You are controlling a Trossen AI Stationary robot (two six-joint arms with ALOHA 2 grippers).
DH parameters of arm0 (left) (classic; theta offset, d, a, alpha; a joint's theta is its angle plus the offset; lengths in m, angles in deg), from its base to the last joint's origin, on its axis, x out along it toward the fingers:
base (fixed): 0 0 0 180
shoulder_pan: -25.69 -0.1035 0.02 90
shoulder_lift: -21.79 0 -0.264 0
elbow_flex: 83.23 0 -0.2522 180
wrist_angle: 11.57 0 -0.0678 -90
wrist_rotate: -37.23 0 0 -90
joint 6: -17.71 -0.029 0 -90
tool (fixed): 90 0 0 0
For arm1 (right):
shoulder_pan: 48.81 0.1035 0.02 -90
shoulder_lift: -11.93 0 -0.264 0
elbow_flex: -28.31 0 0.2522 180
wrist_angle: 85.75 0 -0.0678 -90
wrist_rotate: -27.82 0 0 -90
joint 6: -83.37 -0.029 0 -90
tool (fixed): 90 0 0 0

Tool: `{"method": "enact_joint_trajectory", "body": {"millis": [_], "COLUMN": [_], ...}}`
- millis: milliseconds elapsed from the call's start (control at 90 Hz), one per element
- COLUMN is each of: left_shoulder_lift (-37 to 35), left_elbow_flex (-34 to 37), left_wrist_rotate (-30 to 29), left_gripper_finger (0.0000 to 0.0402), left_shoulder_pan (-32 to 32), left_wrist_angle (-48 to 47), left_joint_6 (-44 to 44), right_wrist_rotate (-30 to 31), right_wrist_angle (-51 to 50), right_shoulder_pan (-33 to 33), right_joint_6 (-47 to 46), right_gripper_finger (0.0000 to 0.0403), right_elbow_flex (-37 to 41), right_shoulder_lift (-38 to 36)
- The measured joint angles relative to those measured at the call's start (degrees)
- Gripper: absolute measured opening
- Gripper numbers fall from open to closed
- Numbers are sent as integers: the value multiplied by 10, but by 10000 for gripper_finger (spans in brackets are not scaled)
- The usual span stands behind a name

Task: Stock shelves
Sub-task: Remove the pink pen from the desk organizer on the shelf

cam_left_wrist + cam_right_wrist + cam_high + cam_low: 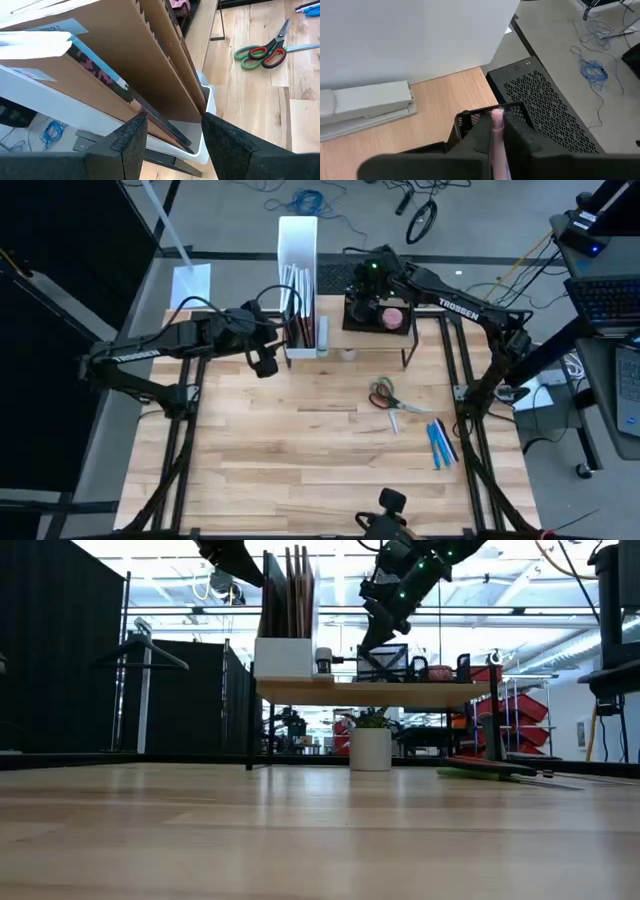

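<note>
The shelves [385, 340], a low riser with a light-wood top on black legs [370, 692], stand at the table's far side. On top are a white file box [298, 255] with brown folders [150, 65], a white stapler [367, 102] and a black mesh organizer tray [378, 315]. My right gripper [496, 135] hangs over the tray, shut on a thin pink pen [496, 120]. My left gripper [175, 142] stands open at the file box's near end, its fingers on either side of the folders' ends, not touching them. My right gripper pinches the pink pen's shaft [496, 131] between its two fingers, coming from above and pointing down. The pen lies along the fingers, and its end [496, 114] sticks out past the fingertips over the tray's mesh rim. Whether that end touches the tray cannot be told.
On the table in front of the shelves lie green-and-red scissors [385, 393] and blue pens [437, 442]. A small white pot [370, 748] stands under the shelf top. A pink round thing [393, 317] sits in the tray. The table's near half is bare wood.
</note>
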Motion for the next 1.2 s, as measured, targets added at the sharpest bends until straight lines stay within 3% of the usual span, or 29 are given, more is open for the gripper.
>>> {"method": "enact_joint_trajectory", "body": {"millis": [322, 1200], "left_shoulder_lift": [0, 0], "left_elbow_flex": [0, 0], "left_wrist_rotate": [0, 0], "left_gripper_finger": [176, 176], "left_shoulder_pan": [0, 0], "left_wrist_angle": [0, 0], "left_joint_6": [0, 0], "right_wrist_rotate": [15, 23], "right_wrist_angle": [3, 25], "right_shoulder_pan": [11, 45], "right_joint_6": [3, -19], "right_gripper_finger": [3, 0], "right_elbow_flex": [5, 5], "right_shoulder_lift": [-22, -250]}}
